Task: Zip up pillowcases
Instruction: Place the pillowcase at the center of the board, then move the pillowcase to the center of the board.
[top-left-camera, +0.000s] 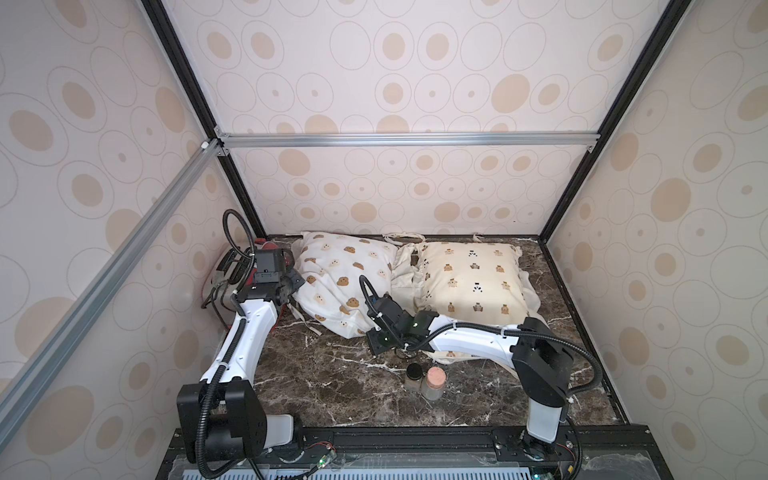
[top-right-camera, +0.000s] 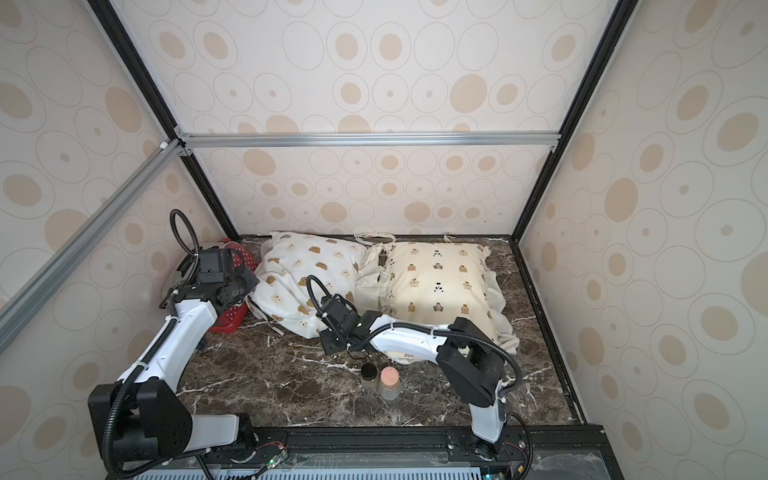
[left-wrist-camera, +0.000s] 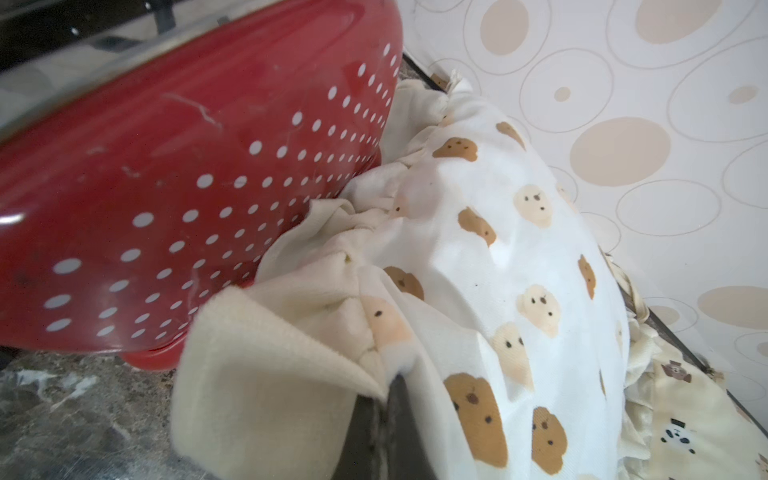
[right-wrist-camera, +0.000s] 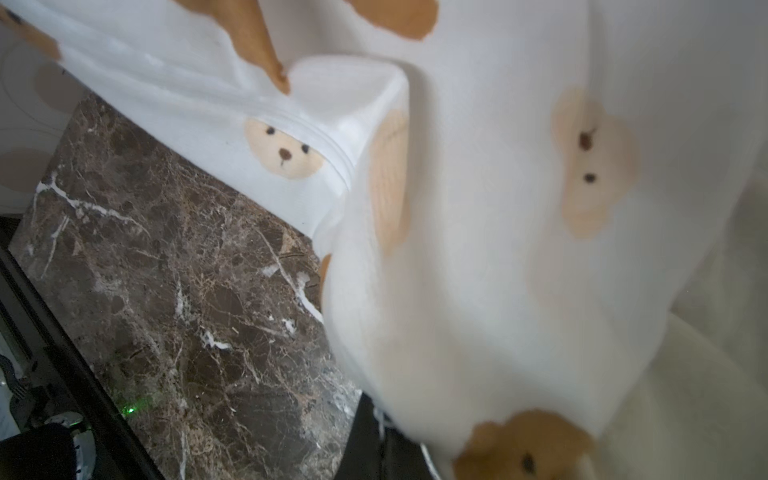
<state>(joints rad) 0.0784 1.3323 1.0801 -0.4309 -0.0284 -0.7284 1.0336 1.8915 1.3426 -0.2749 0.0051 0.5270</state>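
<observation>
A red white-dotted toaster presses against the left ruffle of the white stuffed pillow with brown and cream bear faces, while two small glass jars stand close together near the front of the dark marble counter. That pillow lies back-left, long axis running back to front, touching the cream-yellow bear-and-panda pillow, which lies crosswise. The left hand is clamped on its ruffle, the right hand on its near corner.
</observation>
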